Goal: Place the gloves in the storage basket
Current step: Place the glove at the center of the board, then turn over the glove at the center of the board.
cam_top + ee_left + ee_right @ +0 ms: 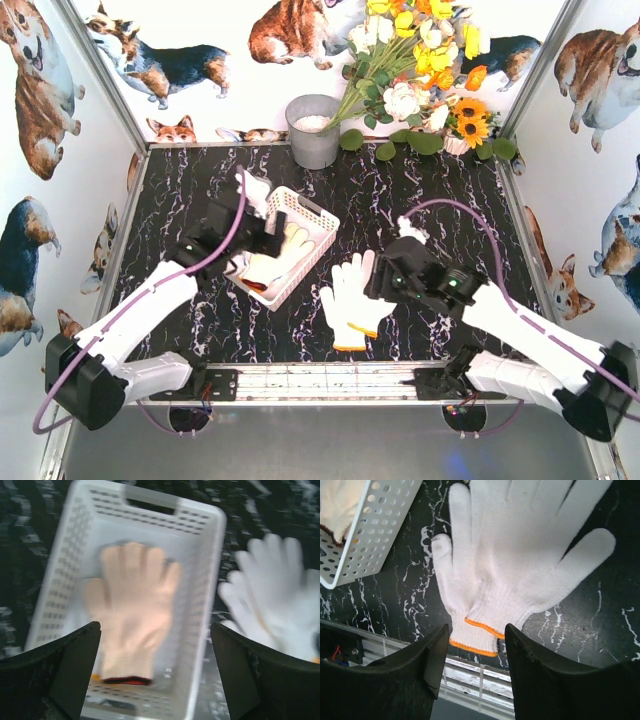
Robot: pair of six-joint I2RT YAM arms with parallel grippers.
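Observation:
The white storage basket (322,216) stands left of the table's middle, and a cream glove (278,262) with a dark orange cuff lies flat inside it. My left gripper (258,238) hovers over the basket, open and empty. In the left wrist view the left gripper (155,630) frames that glove (132,605) inside the basket (210,580). Two white gloves (350,298) with orange cuffs lie overlapping on the table right of the basket. My right gripper (476,630) stands open some way above these gloves (482,630), holding nothing. The basket's corner (375,530) shows at that view's upper left.
A grey metal bucket (313,130) and a bunch of artificial flowers (420,70) stand at the back wall. A metal rail (320,381) runs along the near edge between the arm bases. Patterned walls close in both sides.

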